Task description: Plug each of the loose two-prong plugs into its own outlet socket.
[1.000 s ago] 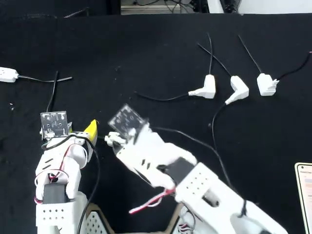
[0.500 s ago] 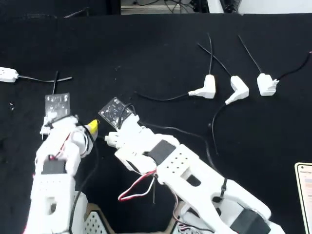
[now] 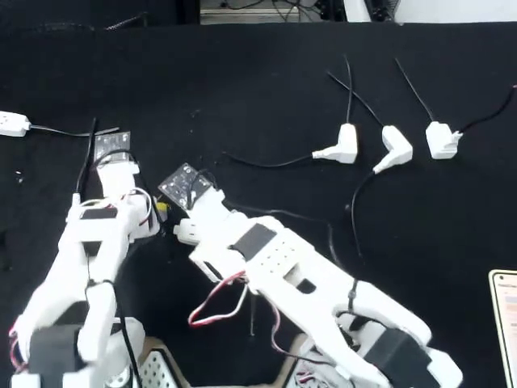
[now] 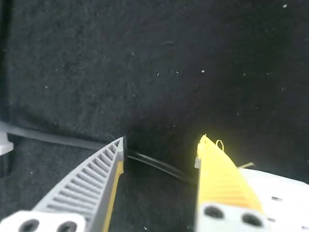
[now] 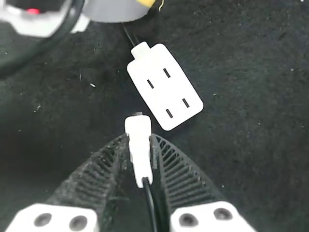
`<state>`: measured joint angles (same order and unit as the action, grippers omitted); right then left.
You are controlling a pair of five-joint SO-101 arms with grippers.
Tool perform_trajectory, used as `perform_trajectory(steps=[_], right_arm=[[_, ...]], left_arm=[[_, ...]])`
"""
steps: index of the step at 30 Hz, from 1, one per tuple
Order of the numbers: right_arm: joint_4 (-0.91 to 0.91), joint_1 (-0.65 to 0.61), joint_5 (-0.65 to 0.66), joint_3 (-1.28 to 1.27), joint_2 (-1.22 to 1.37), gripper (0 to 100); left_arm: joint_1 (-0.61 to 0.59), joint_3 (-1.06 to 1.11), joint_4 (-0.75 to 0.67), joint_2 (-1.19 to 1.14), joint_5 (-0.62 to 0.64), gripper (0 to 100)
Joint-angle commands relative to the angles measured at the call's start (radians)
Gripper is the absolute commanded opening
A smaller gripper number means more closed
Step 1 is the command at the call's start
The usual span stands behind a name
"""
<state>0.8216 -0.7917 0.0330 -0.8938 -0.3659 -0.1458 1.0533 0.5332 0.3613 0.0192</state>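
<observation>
My right claw (image 5: 139, 137) is clamped on a white two-prong plug (image 5: 138, 126), one ribbed finger against each flat side. The plug's head pokes out past my fingertips, and its thin black cord runs back between my fingers toward my wrist. The head points at the white outlet block (image 5: 164, 87), which lies flat on the black cloth surface (image 3: 242, 81) right in front of this claw. The plug's tip sits just beside the block's long edge near one corner, above the cloth and not in any slot. I cannot tell whether it touches the block. The block shows four slots facing up, all of them bare.

The block's own black cord (image 5: 126, 35) leaves its far end and runs toward my left arm, which stands close by. My left claw (image 4: 161, 139) is spread wide and holds nothing, with a grey finger on one side and a yellow finger on the other. A black cable (image 4: 154, 163) lies on the cloth across the gap between them, and a corner of the outlet block shows just beyond the yellow finger.

Well apart from both claws, on the far right part of the surface, three loose white plugs lie in a row with their cords trailing away: the near plug (image 3: 343, 145), the middle plug (image 3: 393, 148) and the end plug (image 3: 440, 139). A small white adapter (image 3: 10, 123) lies at the far left edge.
</observation>
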Motion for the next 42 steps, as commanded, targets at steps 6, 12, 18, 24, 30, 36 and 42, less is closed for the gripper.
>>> perform_trajectory(steps=[6, 12, 18, 24, 30, 36, 42], right_arm=[[0.006, 0.095, -0.009, 0.101, 0.065, 1.0], [-0.026, 0.14, -0.009, 0.101, 0.067, 1.0], [-0.028, 0.147, -0.009, 0.102, 0.061, 1.0], [0.173, 0.15, 0.0, 0.237, 0.068, 1.0], [0.353, 0.15, 0.06, 0.438, 0.117, 1.0], [0.517, 0.149, 0.078, 0.682, 0.32, 1.0], [0.569, 0.146, 0.08, 0.82, 0.483, 1.0]], left_arm=[[-0.012, -0.094, 0.115, -0.031, -0.046, 24], [-0.01, -0.102, 0.273, -0.026, -0.189, 24], [-0.001, -0.134, 0.396, -0.026, -0.238, 24], [-0.01, -0.174, 0.448, -0.026, -0.23, 24], [-0.105, -0.174, 0.361, -0.025, -0.124, 24], [-0.194, -0.2, 0.348, -0.025, -0.057, 24], [-0.191, -0.197, 0.338, -0.02, -0.072, 24]])
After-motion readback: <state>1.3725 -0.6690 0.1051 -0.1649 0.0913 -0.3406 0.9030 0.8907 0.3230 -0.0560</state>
